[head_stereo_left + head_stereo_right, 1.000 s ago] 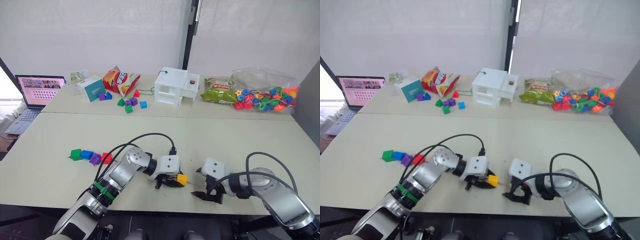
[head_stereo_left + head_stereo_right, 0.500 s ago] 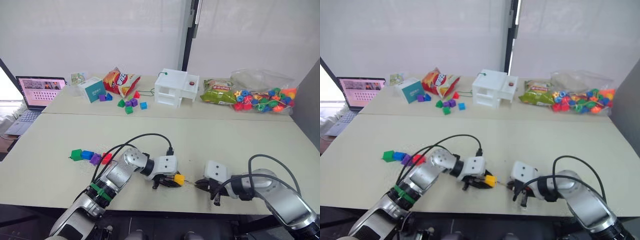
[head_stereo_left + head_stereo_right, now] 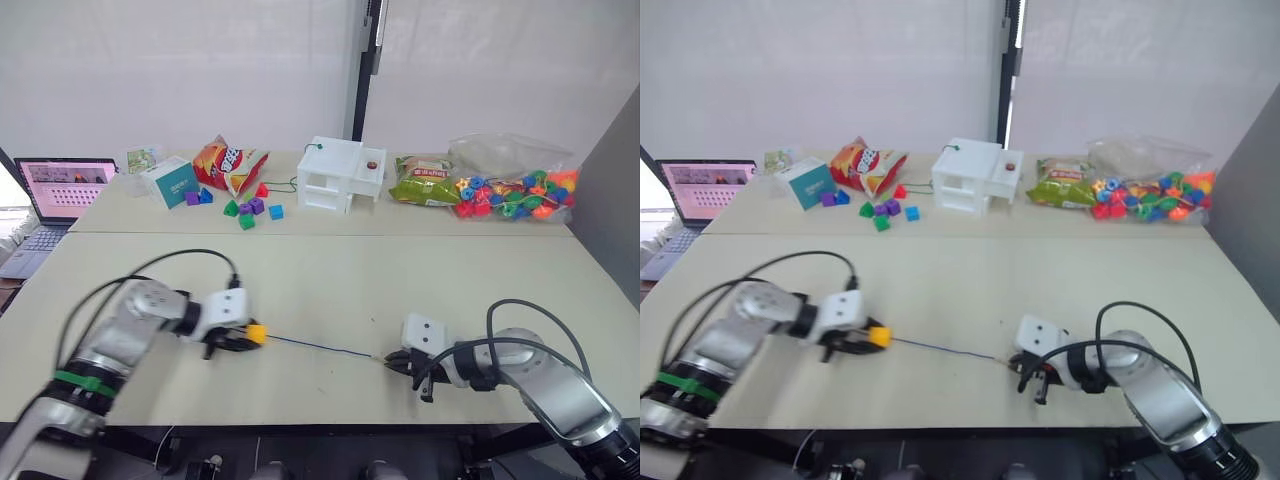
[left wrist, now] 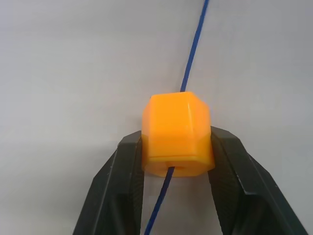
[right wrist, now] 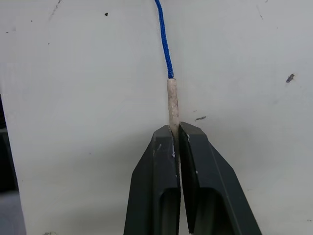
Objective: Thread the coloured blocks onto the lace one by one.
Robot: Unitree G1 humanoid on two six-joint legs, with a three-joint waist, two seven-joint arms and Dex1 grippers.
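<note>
A yellow block (image 3: pixel 257 334) is clamped between the fingers of my left gripper (image 3: pixel 245 340) just above the near table, left of centre. The thin dark-blue lace (image 3: pixel 320 347) passes through the block's hole (image 4: pixel 177 169) and runs right to my right gripper (image 3: pixel 392 360). In the left wrist view the black fingers (image 4: pixel 129 169) press both sides of the yellow block (image 4: pixel 177 129). My right gripper (image 5: pixel 173 131) is shut on the lace's stiff pale tip (image 5: pixel 171 98), and the blue string (image 5: pixel 164 39) leads away from it.
On the far table stand a white box house (image 3: pixel 335 175), a clear bag of bright beads (image 3: pixel 510 190), a red snack bag (image 3: pixel 225 163), a green snack bag (image 3: pixel 425 185), a teal box (image 3: pixel 170 182), loose small blocks (image 3: pixel 248 208) and a laptop (image 3: pixel 55 190).
My right gripper shut on the lace tip. My left gripper carried the yellow block leftward, away from the right gripper, so a stretch of lace now lies between them. The camera shifted too.
</note>
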